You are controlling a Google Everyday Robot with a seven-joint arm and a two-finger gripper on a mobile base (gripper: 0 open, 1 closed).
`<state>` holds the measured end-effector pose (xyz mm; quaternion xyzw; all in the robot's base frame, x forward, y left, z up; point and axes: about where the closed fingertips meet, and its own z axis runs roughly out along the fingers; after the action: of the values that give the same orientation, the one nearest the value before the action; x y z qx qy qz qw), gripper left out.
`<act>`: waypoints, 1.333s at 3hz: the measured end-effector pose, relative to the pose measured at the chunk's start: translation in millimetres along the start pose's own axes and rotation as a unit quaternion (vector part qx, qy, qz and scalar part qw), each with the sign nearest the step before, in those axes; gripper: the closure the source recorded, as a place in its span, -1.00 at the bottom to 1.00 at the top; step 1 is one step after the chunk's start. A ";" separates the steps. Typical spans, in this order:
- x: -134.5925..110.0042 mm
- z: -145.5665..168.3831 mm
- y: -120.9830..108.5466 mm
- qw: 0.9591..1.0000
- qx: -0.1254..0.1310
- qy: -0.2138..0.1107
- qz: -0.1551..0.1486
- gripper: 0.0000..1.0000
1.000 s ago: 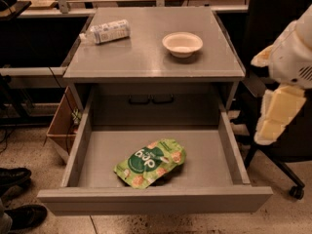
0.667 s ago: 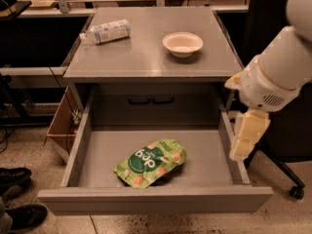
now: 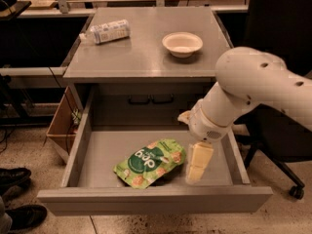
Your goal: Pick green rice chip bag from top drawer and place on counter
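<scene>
Gripper points down inside the open drawer, right of centre and near the front. It reads as one pale block from this angle, but it is fully open. Nothing seen in its grasp.

Bag lies flat on the drawer floor, centre-front, logo up, tilted. Its right edge sits just beside the gripper; I can't tell whether they touch. A dark patch under that edge looks like shadow.

Arm comes in from the right and covers the drawer's right rear corner and part of the right wall. Wrist hides the gripper's upper part.

Counter carries a bottle lying on its side at back left, label unreadable, and a white bowl at back right; bowl contents not visible.

Left of the cabinet is a wooden crate, mostly hidden by the drawer side. Dark shoes are cut off at the lower left edge. Chair base at right is half behind the arm.
</scene>
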<state>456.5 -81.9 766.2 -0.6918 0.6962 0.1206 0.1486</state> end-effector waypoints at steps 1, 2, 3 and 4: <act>-27.2 53.4 -2.4 0.999 -0.029 -0.032 -0.030 -1.00; -55.9 97.0 -14.3 0.996 -0.047 -0.059 -0.052 -1.00; -55.9 97.0 -14.5 0.996 -0.047 -0.059 -0.052 -1.00; -60.6 101.4 -39.5 0.994 -0.034 -0.068 -0.074 -1.00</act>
<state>499.9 11.6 696.4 -0.7360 0.6271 0.1801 0.1806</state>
